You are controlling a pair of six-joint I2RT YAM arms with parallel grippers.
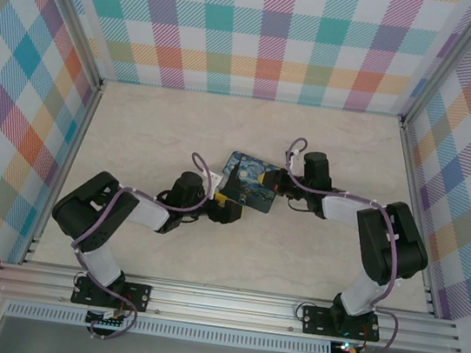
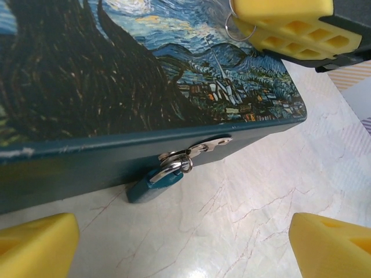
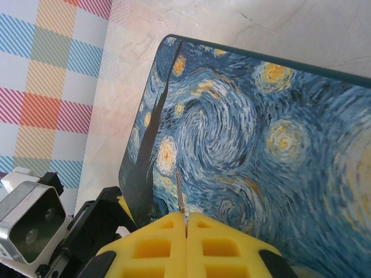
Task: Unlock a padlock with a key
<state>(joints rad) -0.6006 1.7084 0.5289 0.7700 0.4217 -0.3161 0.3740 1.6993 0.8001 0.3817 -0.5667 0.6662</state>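
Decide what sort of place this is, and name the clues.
Probably a robot test cell in a lab: pastel checked fabric walls, a pale marble-patterned tabletop, and two black robot arms bolted to a silver aluminium rail.

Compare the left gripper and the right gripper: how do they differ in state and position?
The left gripper has its jaws wide apart and holds nothing; the right gripper has its jaws shut on the key. The left gripper faces the front side of the box, where the padlock hangs; the right gripper is up by its painted top. Both have yellow jaws.
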